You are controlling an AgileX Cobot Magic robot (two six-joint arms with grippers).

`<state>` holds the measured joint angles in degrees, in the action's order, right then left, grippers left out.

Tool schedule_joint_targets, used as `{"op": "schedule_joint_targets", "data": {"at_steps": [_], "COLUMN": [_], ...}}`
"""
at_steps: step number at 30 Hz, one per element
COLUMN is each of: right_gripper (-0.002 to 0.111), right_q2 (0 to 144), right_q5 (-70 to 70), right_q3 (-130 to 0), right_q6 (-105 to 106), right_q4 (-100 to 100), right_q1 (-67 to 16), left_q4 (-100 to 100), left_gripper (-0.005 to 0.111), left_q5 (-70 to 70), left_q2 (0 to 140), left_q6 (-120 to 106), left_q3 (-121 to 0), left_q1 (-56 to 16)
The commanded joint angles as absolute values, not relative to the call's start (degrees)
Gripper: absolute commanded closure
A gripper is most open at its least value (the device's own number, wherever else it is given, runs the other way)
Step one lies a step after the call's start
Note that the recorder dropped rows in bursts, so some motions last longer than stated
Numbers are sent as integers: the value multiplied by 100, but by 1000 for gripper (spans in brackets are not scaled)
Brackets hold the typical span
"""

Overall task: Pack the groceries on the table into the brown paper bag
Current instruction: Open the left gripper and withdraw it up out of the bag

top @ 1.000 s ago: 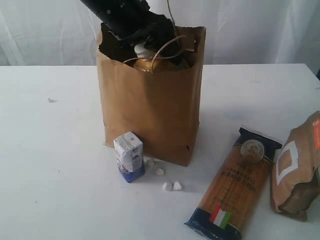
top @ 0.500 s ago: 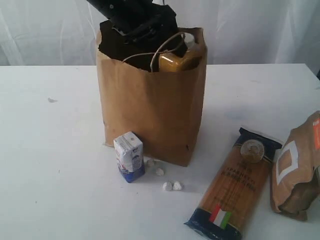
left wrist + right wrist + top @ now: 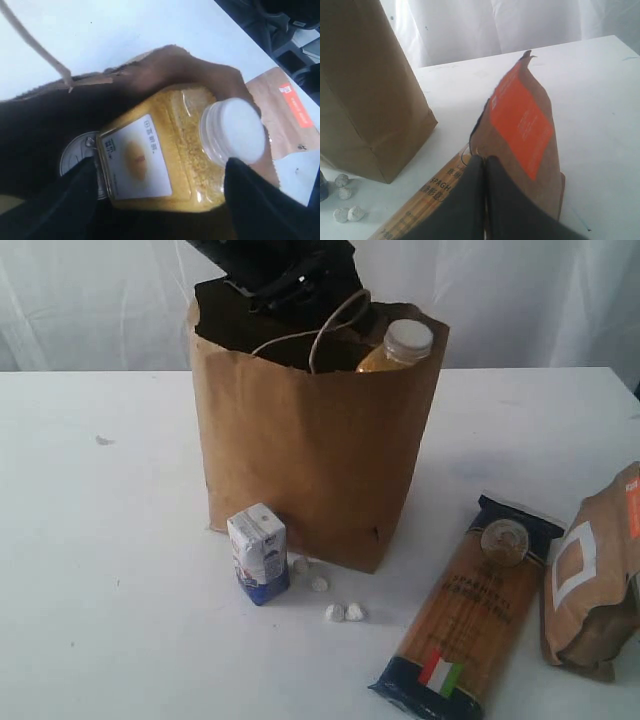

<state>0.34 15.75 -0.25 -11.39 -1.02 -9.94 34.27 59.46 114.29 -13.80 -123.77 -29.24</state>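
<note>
Shift: grain bottle (image 3: 398, 348) has tipped over against the right wall of the paper bag (image 3: 300, 460). Its cap now shows above the rim and that wall bulges outward.
Carton (image 3: 258, 552): small, white and blue, upright on the table (image 3: 100, 570), just beside the bag's front face.
Left gripper (image 3: 161, 167): partly closed, dark fingers (image 3: 75, 195) spread either side of the bottle, over the bag's mouth.
Bottle: clear plastic, ribbed white cap, yellow grain, white label; leaning inside the bag.
Can (image 3: 75, 159): silver pull-tab lid, deeper in the bag, by the bottle's base.
In the way: twisted paper handle (image 3: 37, 45) standing at the rim.
Pebbles (image 3: 340, 612): white bits in front of the bag.
Spaghetti pack (image 3: 470, 610): long, flat, dark-blue ends, right of the bag.
Pouch (image 3: 590, 575): crinkled brown, orange label, just beside the pack.
Right gripper (image 3: 482, 167): clenched on nothing, fingers pressed together, near the pouch.
</note>
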Motion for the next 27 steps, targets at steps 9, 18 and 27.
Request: {"op": "schedule_joint_targets", "data": {"at_steps": [9,18,27], "right_gripper": [108,108,108], "right_q2": [0,0,0], "right_q5": [1521,1521,1508], "right_q3": [0,0,0], "right_q6": [-1128,-1128,-1128], "right_q4": [-114,-114,-114], "right_q1": [-967,-967,-967], "left_q4": [3130,2906,1815], "left_gripper": [35,35,60], "left_q5": [5960,5956,6174], "left_q2": [11208,11012,10671], "left_q6": [-1326,-1218,-711], "left_q3": [-12406,-12406,-12406], "left_q1": [-2930,-2930,-2918]}}
